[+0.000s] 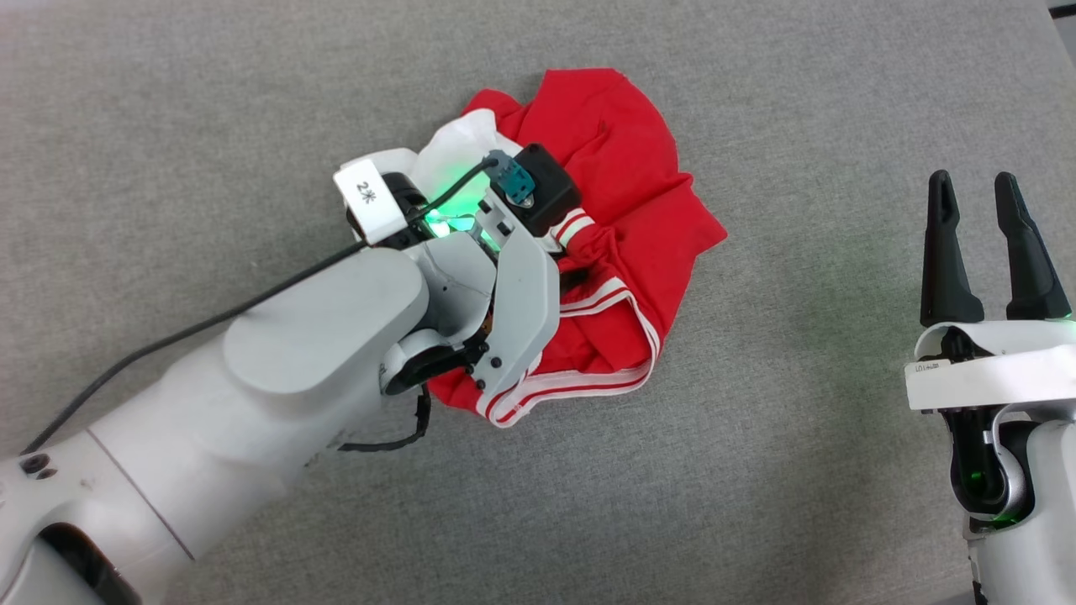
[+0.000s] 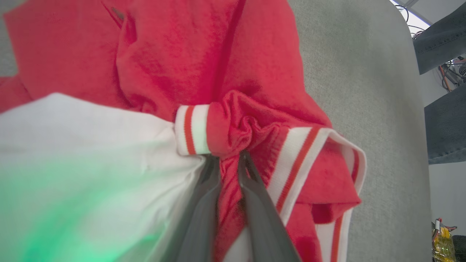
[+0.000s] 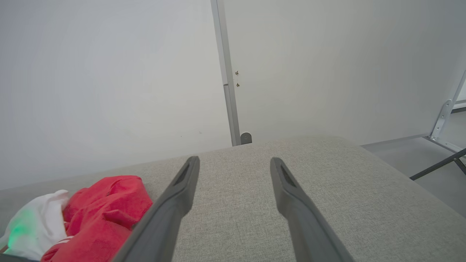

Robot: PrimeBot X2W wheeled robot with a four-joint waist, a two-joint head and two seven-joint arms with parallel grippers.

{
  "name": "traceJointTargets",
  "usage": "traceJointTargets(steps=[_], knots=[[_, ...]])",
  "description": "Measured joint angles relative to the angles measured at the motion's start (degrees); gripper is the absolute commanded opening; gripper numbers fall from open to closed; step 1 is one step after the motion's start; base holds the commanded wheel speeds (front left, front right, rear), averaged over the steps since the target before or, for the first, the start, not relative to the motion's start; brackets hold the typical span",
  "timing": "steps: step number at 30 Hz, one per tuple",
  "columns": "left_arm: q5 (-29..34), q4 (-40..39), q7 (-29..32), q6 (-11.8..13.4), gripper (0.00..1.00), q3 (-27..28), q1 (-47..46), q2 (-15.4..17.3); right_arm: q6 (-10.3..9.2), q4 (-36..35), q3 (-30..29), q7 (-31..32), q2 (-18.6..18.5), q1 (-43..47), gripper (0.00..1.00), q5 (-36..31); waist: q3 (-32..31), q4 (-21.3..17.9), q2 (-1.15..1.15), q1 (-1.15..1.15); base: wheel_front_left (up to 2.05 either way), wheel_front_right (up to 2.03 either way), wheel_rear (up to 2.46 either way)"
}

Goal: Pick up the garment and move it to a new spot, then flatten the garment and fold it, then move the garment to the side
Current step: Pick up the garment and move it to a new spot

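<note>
On the grey surface [image 1: 252, 101], near its middle, the garment [image 1: 622, 168] lies crumpled — the left gripper [image 2: 229, 158] has its jaws nearly closed, pinching a bunched red fold beside the striped cuff [image 2: 192, 130] — while the right gripper [image 1: 979, 193], well apart, stands with jaws spread wide, holding nothing.

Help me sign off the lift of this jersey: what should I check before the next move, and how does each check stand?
1. Left gripper shut on the garment: ok, a red fold is pinched between its fingers.
2. How many layers that pinch holds: cannot tell.
3. Right gripper open, apart from the cloth: ok.
4. Garment wholly on the grey surface: ok in the head view.
5. Garment flat: not ok, it lies crumpled in a heap.
6. Person's legs beyond the surface's edge, apart from the garment: ok.
</note>
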Motion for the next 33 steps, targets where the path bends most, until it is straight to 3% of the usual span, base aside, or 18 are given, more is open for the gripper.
traceJointTargets(steps=[4, 6, 13, 22, 33], knots=[[0.04, 0.93, 0.32, -0.05, 0.00, 0.19, 0.02, -0.46, 0.00, 0.08, 0.25, -0.01, 0.20, -0.32, 1.00, -0.01, 0.64, -0.39, 0.00, 0.00, 0.00, 0.00, 0.00], [-0.01, 1.27, -0.31, -0.05, 1.00, 0.19, 0.01, -0.77, 0.00, 0.27, 0.49, -0.01, 0.15, -0.32, 1.00, -0.12, 0.65, -0.26, 0.00, 0.00, 0.00, 0.00, 0.00], [-1.30, 1.53, -4.08, -0.04, 1.00, -0.13, -0.08, -1.42, 0.00, 1.65, 1.97, -0.01, -1.55, -0.31, 1.00, -0.30, -0.57, 1.65, 0.00, 0.00, 0.00, 0.00, 0.00], [-7.24, 1.05, -16.75, -0.02, 1.00, -0.19, -0.11, -0.32, 0.00, 4.48, 3.49, -0.01, -5.53, 0.45, 1.00, -0.87, -4.52, 6.16, 0.00, 0.00, 0.00, 0.00, 0.00], [-14.54, 8.01, -34.30, -0.02, 1.00, 0.47, 13.16, 3.63, 0.01, 8.79, 5.30, 0.87, -10.35, 3.64, 1.00, -1.09, -10.15, 13.71, 0.00, 0.00, 0.00, 0.00, 0.00]])
